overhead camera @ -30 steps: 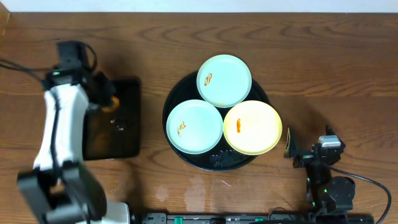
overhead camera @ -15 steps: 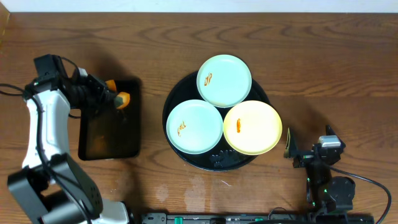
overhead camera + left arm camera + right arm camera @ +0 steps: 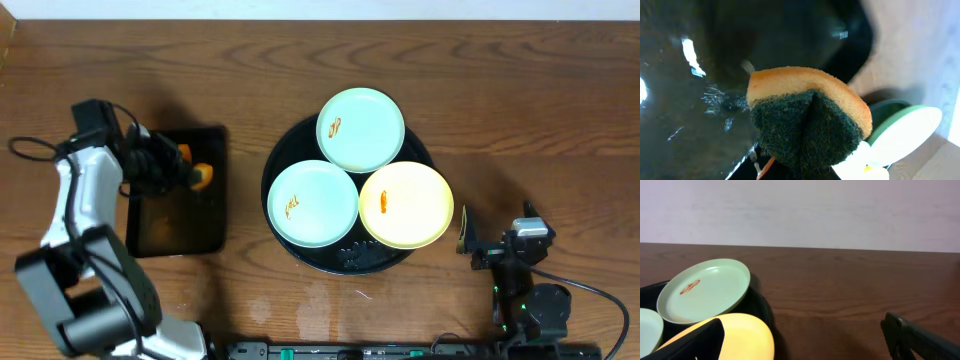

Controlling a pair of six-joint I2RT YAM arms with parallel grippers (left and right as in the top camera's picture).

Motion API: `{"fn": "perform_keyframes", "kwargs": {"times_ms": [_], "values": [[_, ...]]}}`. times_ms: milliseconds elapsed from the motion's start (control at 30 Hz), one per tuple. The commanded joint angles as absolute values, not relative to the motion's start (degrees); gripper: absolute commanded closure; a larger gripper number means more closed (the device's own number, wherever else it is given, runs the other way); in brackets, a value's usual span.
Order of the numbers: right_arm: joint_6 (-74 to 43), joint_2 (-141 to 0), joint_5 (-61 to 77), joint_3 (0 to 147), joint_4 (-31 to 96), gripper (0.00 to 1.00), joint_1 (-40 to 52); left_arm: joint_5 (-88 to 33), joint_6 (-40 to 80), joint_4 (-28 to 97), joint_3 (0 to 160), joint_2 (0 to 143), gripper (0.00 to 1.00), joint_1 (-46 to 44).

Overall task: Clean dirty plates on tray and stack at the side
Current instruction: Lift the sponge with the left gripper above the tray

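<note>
Three dirty plates lie on the round black tray point(image 3: 350, 262), each with an orange smear: a mint plate at the back point(image 3: 361, 130), a mint plate at front left point(image 3: 312, 203) and a yellow plate at front right point(image 3: 405, 205). My left gripper point(image 3: 190, 172) is shut on an orange sponge with a dark green scouring side point(image 3: 202, 178), held over the rectangular black tray, well left of the plates. In the left wrist view the sponge point(image 3: 810, 115) fills the middle. My right gripper point(image 3: 497, 238) is open and empty, right of the yellow plate point(image 3: 745, 335); the back mint plate point(image 3: 705, 287) shows beyond it.
The rectangular black tray point(image 3: 180, 230) stands at the left, its surface wet and glossy point(image 3: 690, 100). The wooden table point(image 3: 520, 120) lies bare to the right of the round tray.
My left gripper, with the sponge in it, has shifted a little right and toward the front over the rectangular tray, and the arm has swung. The right arm and the plates have not moved.
</note>
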State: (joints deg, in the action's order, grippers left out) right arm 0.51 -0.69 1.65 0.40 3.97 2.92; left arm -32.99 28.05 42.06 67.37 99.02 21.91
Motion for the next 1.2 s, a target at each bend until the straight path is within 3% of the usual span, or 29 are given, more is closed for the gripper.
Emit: {"fn": "perform_keyframes", "kwargs": {"times_ms": [0, 633, 1167], "values": [[0.93, -0.38, 1.54, 0.32, 4.16, 0.01, 2.61, -34.70, 27.24, 41.63, 67.16, 99.57, 0.93, 21.91], [0.93, -0.38, 1.54, 0.32, 4.16, 0.01, 2.61, -52.53, 34.89, 39.94, 71.07, 90.37, 0.93, 24.80], [0.93, -0.38, 1.54, 0.32, 4.16, 0.01, 2.61, -54.41, 35.03, 39.70, 71.07, 90.37, 0.93, 28.01]]}}
